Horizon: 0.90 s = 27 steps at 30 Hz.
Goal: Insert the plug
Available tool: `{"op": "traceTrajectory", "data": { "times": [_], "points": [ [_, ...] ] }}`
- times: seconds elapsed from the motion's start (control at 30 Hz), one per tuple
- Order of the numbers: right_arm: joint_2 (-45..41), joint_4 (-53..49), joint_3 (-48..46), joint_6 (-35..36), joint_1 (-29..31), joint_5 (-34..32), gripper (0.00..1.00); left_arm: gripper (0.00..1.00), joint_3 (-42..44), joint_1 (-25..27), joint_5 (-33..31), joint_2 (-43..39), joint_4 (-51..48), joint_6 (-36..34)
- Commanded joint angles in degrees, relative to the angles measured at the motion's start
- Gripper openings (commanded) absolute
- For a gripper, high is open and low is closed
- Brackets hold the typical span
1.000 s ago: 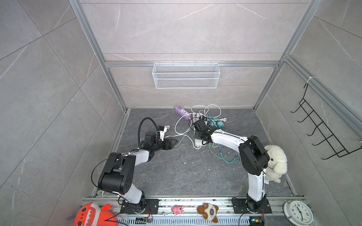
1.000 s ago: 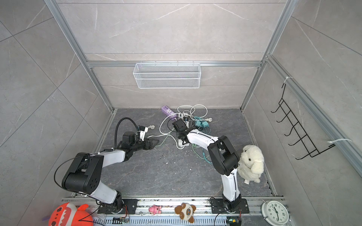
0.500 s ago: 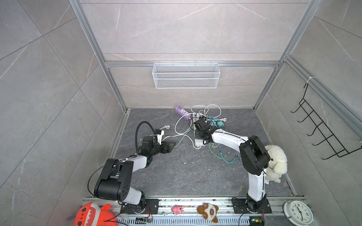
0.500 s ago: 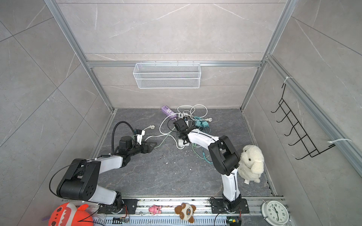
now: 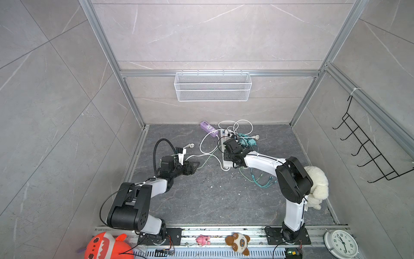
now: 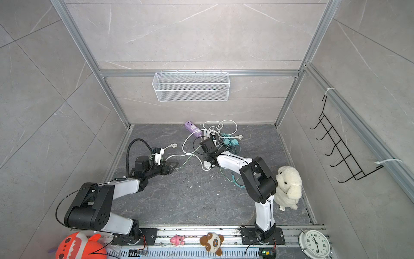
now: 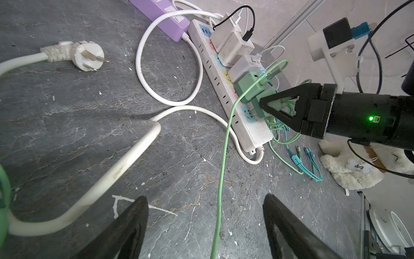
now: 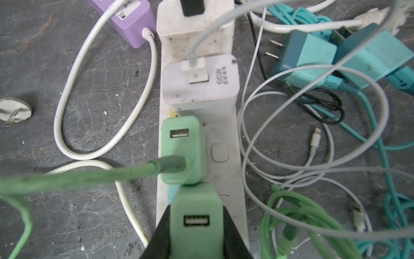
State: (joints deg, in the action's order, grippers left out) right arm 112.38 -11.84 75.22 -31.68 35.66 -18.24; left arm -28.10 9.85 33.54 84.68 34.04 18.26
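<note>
**Gripping the plug at the strip: prongs not fully home**

I find the right gripper [image 8: 197,215] clamped on a green USB charger [image 8: 196,201], one black finger on each side of its body. The charger stands at the near end of the white power strip [image 8: 226,134]. In the left wrist view its metal prongs show between the charger body and the strip face, so I record it as only partly seated.

Just beside it, touching, a second green charger [image 8: 183,148] sits on the strip with a green cable [image 8: 89,177] in its lower port. A white 66W charger [image 8: 201,85] occupies the next position.

The left gripper [image 7: 205,196] stands with its jaws wide apart and holds nothing. The green cable runs between its fingers [image 7: 134,224].

A purple power strip [image 7: 161,13] and a loose white three-pin plug [image 7: 87,56] lie on the floor, apart from the work. Teal chargers [image 8: 309,58] lie unplugged beside the white strip.
</note>
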Motion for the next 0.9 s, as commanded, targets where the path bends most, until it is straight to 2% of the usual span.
{"op": "traceTrajectory", "data": {
  "times": [0.0,0.4,0.57,0.77,0.87],
  "points": [
    [7.18,-13.32,-4.94,0.79,0.19,4.76,0.00,0.83,0.51,-0.60,1.56,-0.75,3.48,0.55],
    [7.00,-21.54,0.71,-0.92,0.06,2.77,0.00,0.83,0.35,-1.41,2.27,0.08,4.40,1.40],
    [8.59,-20.29,1.10,-1.56,0.09,3.48,0.00,0.83,0.17,-1.54,2.84,0.57,4.73,1.60],
    [12.94,-29.57,8.95,-7.80,0.75,1.46,0.00,0.83,0.69,-1.54,2.99,0.22,4.55,1.77],
    [13.41,-32.78,9.83,-10.91,0.67,1.79,0.00,0.83,0.52,-1.52,2.89,0.12,4.34,1.62]
  ]
}}
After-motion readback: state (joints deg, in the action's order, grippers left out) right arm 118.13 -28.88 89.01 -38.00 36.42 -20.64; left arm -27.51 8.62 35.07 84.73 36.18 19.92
